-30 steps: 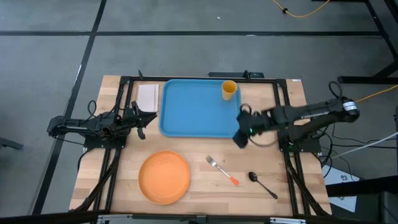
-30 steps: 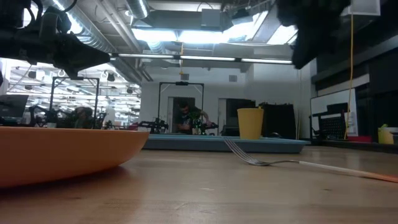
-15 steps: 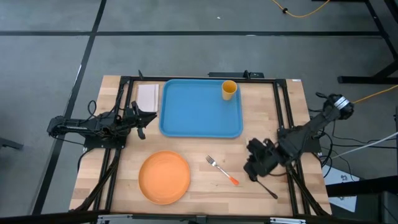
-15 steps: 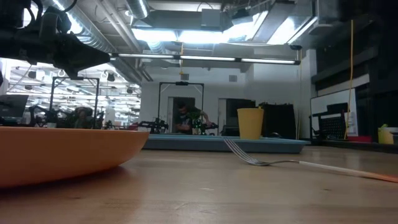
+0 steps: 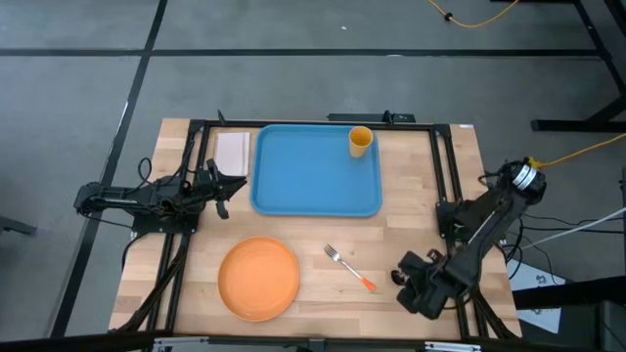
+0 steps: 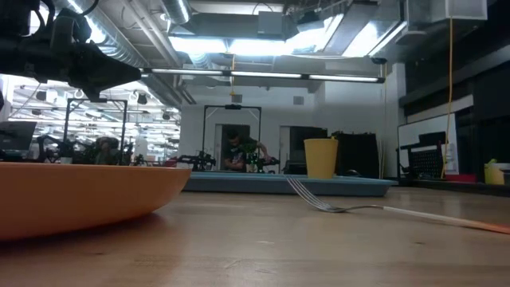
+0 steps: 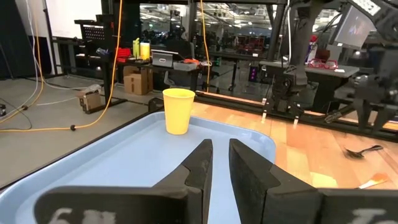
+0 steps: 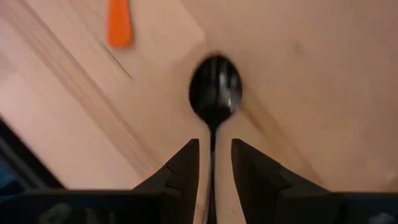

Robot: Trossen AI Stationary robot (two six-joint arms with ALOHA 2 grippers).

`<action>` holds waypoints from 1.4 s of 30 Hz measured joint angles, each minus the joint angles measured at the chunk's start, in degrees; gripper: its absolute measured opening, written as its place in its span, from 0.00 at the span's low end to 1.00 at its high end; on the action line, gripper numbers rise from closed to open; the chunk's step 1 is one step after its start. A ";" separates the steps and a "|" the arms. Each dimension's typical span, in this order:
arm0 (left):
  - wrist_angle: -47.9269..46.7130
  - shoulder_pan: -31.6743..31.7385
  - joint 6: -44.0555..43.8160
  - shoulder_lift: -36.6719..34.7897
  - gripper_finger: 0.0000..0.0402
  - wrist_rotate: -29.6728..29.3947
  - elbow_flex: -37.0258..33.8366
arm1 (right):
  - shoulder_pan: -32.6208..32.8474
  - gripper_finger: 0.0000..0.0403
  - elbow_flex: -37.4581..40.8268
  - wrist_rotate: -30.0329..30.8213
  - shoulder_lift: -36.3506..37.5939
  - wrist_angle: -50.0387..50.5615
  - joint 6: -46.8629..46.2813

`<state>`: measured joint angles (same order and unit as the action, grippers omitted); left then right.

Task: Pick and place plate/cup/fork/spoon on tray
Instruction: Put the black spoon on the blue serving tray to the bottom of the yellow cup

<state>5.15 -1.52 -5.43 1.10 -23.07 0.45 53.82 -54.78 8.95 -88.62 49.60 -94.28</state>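
The blue tray lies at the table's far middle, and the yellow-orange cup stands upright in its far right corner. The orange plate and the fork lie flat on the wood near the front edge. The dark spoon lies flat on the table at the near right. My right gripper points down over it, narrowly open, one finger on each side of the thin handle, touching nothing. In the high view it hides the spoon. My left gripper waits slightly open at the tray's left edge.
A white pad lies left of the tray. The fork's orange handle end lies close to the spoon's bowl. Black frame rails run along the table's left and right sides. Bare wood lies between the plate and the tray.
My right gripper has gone from the tray's right edge toward the table's near right corner, tipped to point down, and come down over the spoon. It has left the low view. The spoon, fork, plate and cup have stayed where they were.
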 joint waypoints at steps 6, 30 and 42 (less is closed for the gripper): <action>0.00 0.00 0.00 0.00 0.12 0.00 0.00 | 0.90 0.24 0.00 -4.78 -6.11 -3.84 0.00; 0.00 0.00 0.00 0.01 0.12 -0.01 0.00 | -0.49 0.21 -0.04 -5.95 -11.28 -5.58 -0.17; 0.00 0.00 0.00 0.02 0.12 0.00 0.00 | -4.41 0.02 -1.19 -0.66 -11.53 -5.44 -0.14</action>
<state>5.15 -1.52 -5.43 1.13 -23.07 0.45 49.41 -55.97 8.29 -100.15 44.16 -94.42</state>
